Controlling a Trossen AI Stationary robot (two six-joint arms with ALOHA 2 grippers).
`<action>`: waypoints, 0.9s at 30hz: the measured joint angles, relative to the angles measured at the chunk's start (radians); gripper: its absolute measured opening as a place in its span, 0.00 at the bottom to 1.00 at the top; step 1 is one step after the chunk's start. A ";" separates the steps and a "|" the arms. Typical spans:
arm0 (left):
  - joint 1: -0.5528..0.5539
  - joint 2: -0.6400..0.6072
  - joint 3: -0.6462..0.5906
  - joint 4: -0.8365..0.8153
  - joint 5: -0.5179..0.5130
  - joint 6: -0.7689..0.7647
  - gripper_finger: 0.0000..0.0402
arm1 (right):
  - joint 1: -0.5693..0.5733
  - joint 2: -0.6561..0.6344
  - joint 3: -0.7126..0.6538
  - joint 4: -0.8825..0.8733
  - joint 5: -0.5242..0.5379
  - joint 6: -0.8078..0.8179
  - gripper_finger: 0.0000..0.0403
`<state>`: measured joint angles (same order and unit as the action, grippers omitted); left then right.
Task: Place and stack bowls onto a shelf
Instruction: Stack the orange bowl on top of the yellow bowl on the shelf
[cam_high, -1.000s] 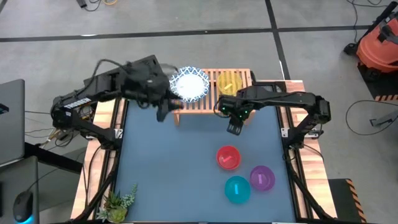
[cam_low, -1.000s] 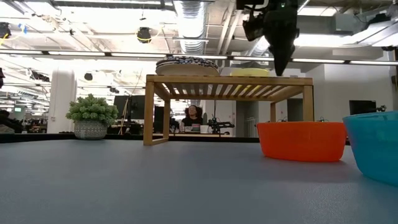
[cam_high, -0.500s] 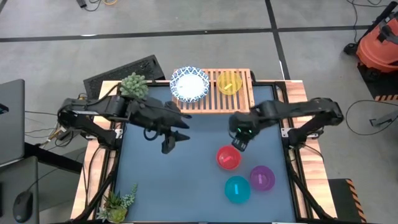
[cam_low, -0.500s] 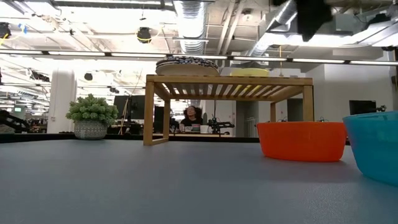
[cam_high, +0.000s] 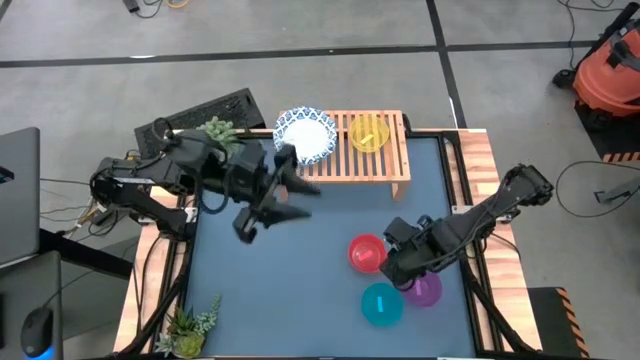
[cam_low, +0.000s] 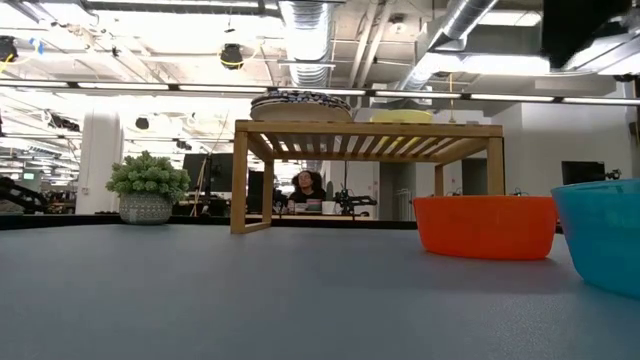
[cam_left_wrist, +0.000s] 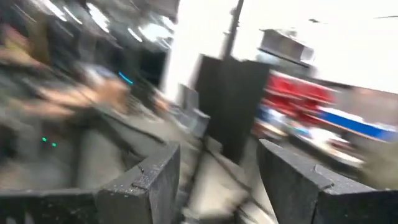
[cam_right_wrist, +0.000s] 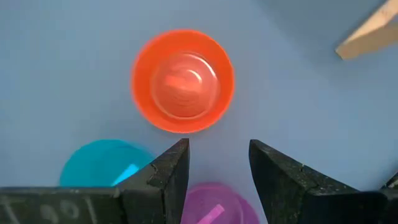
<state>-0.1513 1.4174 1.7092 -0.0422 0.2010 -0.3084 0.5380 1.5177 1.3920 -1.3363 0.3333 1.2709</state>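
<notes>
Shelf (cam_high: 345, 160) at far edge of worktop (cam_high: 300, 280); we count one patterned bowl (cam_high: 305, 136) and yellow bowl (cam_high: 368, 133) on its slats. Red bowl (cam_high: 367, 253), purple bowl (cam_high: 424, 288), teal bowl (cam_high: 381, 304) on worktop, close together. Right gripper (cam_high: 396, 268) above that cluster, jaws apart, empty. Left gripper (cam_high: 262, 212) over worktop near shelf's front, jaws apart, empty.

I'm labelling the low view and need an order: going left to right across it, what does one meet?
Potted plant → shelf, with a patterned bowl then a yellow bowl on top → red bowl → teal bowl.
</notes>
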 joint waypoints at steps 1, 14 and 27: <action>-0.005 0.000 0.000 -0.029 0.055 -0.048 0.49 | -0.002 0.000 -0.027 0.018 -0.017 0.004 0.48; -0.316 0.036 -0.002 -0.611 -0.294 -0.297 0.49 | -0.234 0.001 -0.187 0.397 -0.112 -0.324 0.48; -0.470 0.098 -0.056 -0.469 -0.758 -0.237 0.49 | -0.367 0.001 -0.186 0.316 -0.298 -0.544 0.48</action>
<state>-0.6217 1.5155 1.6528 -0.5110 -0.5568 -0.5454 0.1709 1.5185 1.2057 -1.0202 0.0356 0.7264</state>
